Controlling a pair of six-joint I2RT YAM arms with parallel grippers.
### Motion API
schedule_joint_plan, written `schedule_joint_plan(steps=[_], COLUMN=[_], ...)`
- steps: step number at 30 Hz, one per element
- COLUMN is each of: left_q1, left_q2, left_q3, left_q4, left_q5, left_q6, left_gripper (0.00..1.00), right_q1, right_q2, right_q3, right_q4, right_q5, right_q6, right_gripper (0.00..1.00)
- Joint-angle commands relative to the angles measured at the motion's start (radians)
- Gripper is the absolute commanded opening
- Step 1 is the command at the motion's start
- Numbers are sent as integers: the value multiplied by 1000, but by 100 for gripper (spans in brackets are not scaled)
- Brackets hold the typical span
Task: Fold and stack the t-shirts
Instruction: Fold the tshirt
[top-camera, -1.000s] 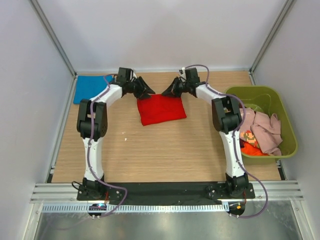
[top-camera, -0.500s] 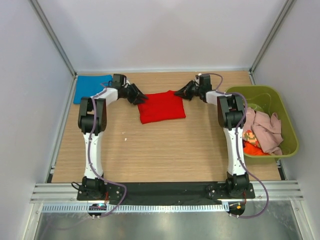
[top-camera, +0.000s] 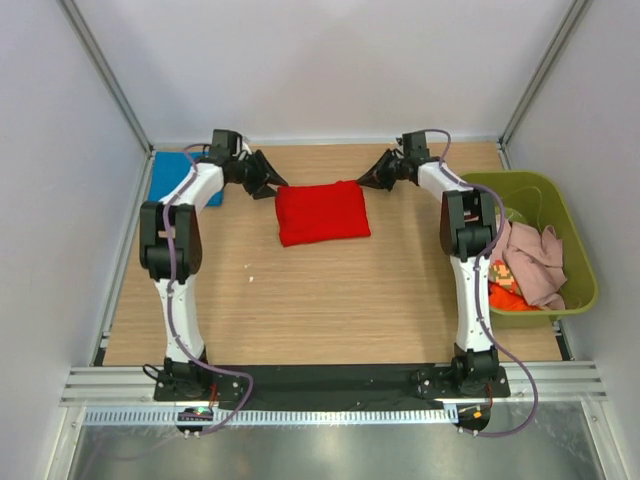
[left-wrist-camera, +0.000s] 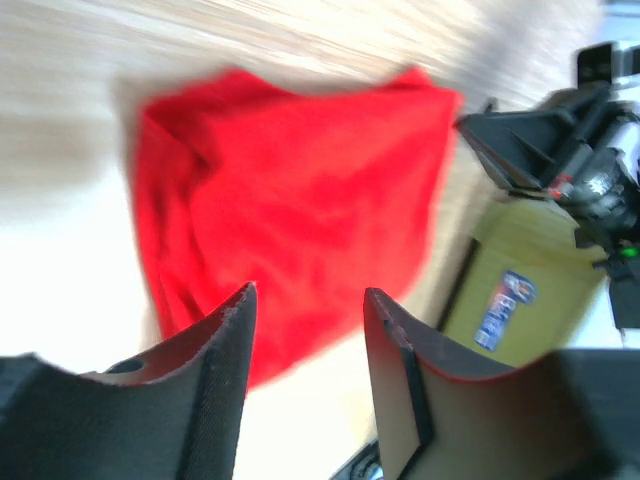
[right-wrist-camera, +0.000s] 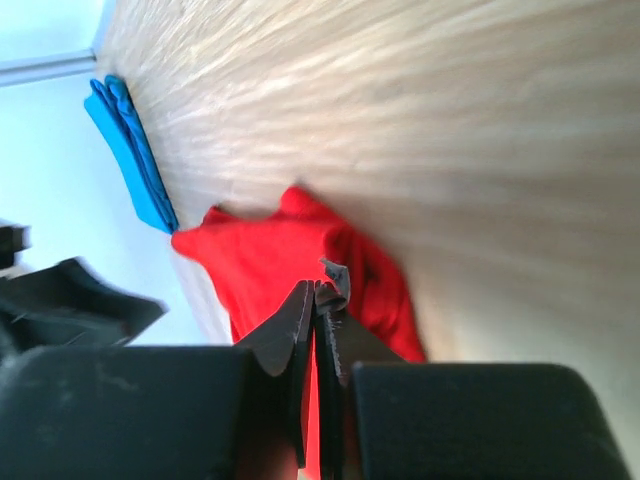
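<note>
Fold done on the red t-shirt (top-camera: 322, 212), a gripper off each far corner

The red t-shirt lies as a compact, roughly rectangular bundle on the wooden table (top-camera: 330, 300). It is toward the far side, about midway between the two arms.

The left gripper (top-camera: 272, 186) sits just beside the bundle's far-left corner. In the left wrist view its fingers (left-wrist-camera: 215, 350) stand clearly apart and free of the cloth, with the red fabric spread on the table beyond them.

The right gripper (top-camera: 365, 179) sits just beside the far-right corner. From above, I cannot tell whether its tips touch the cloth. In the right wrist view its fingers (right-wrist-camera: 290, 330) are pressed nearly together with only a thin slit between them. As far as that view shows, they are closed on themselves rather than on the shirt.

The blue t-shirt (top-camera: 165, 180) lies flat at the far-left corner of the table, well apart from the red one. The left arm crosses above its right edge.

The olive-green bin (top-camera: 520, 182) stands at the right side of the table, beside the right arm. Inside it the pale pink t-shirt (top-camera: 535, 262) lies crumpled. The pixel-print t-shirt (top-camera: 500, 272) and the orange t-shirt (top-camera: 508, 300) are bunched against it on the side nearer the arm.
</note>
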Motion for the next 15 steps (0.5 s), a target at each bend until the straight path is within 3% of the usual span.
schedule_joint_plan(steps=[1,5,10,15], left_q1=[-14,-40,-66,-62], left_q2=[-147,-158,-119,-98], left_q3=[-61,-195,-287,-385], left_q4=[-2,103,198,164], left_q5=[22,66,92,42], left_q6=[-4,-70,-124,-67], left_gripper=[46,35,30,22], right_q1=[29,73,99,61], right_q2=[-151,-198,-204,-183], right_q3=[52,-3,-134,-204], right_q4=[-182,-217,-174,-226], right_q5=[23,8,-17,52], right_q6=[-108,-142,-145,-215], right_gripper=[11,13,15,15])
